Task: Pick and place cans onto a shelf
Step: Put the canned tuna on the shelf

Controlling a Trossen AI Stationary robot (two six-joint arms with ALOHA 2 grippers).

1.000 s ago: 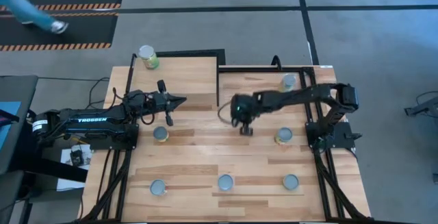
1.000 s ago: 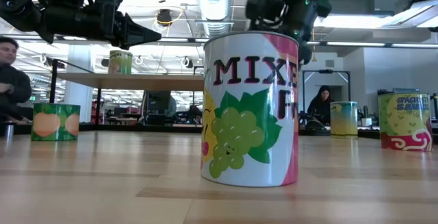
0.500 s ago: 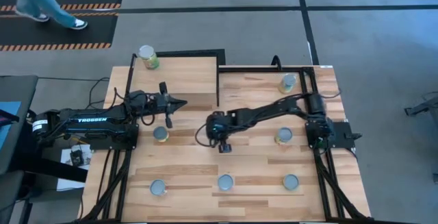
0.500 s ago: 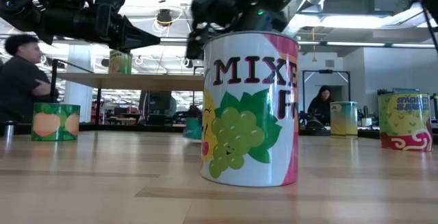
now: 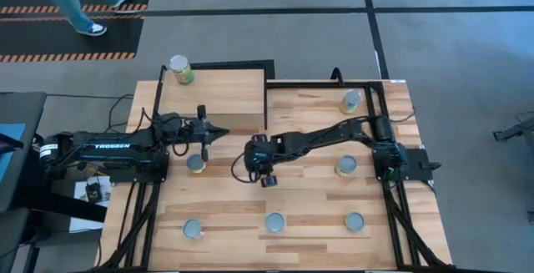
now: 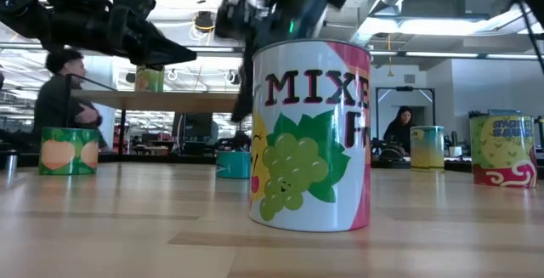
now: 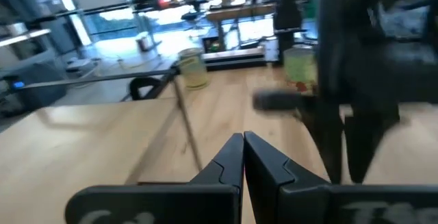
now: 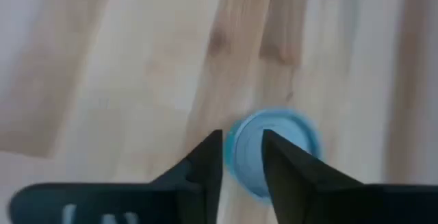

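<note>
Several cans with blue tops stand upright on the plank table: one near the left [image 5: 196,164], two at the right [image 5: 345,165] [image 5: 351,100], three along the near edge, the middle one [image 5: 275,221] close in the low view [image 6: 310,133]. Another can [image 5: 179,68] stands on the far left corner of the pale shelf [image 5: 221,98]. My right gripper [image 5: 267,180] hangs open above mid-table, pointing down; a blue can top [image 8: 274,152] shows between its fingertips [image 8: 243,148]. My left gripper [image 5: 224,130] hovers shut by the shelf's near edge [image 7: 243,142].
Black frame rails [image 5: 325,81] run along the table's edges and around the shelf. A person [image 5: 83,2] walks on the floor beyond the far left corner and shows behind the table in the low view [image 6: 64,99]. Bare planks [image 5: 309,194] lie between the can rows.
My right gripper has swung from right of centre toward the table's left and a little toward the near edge, its arm stretching out low across the table. The person beyond the far edge has walked to the right. The can at my right gripper has moved left with it; the other cans have stayed where they were.
</note>
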